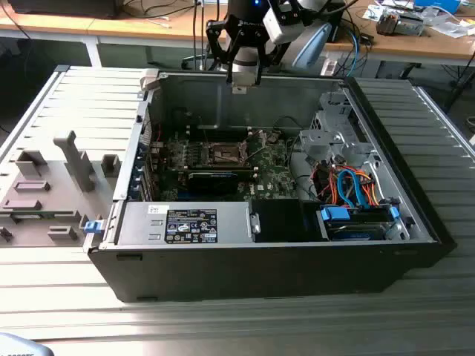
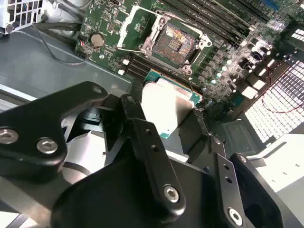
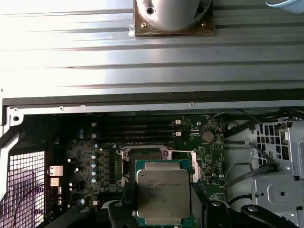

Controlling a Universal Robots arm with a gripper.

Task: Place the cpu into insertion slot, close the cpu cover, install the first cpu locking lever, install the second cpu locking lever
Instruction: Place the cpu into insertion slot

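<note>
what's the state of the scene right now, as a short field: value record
tool: shut on the cpu, raised over the open computer case
cpu: held in the tool, metal top showing, not seated
insertion slot: empty, contacts exposed
cpu cover: swung open beside the slot
green board: lies flat inside the case

We see the chip [image 3: 162,190] with a dull silver-grey top edged in green, and the end effector [image 2: 161,116] in matte black. The board [image 1: 274,174] is green, and its socket [image 2: 176,42] is dark with coppery speckles and a silver rim. The cables [image 1: 349,185] are orange and blue, and the tabletop [image 1: 415,297] is grey with ribbed stripes.
</note>
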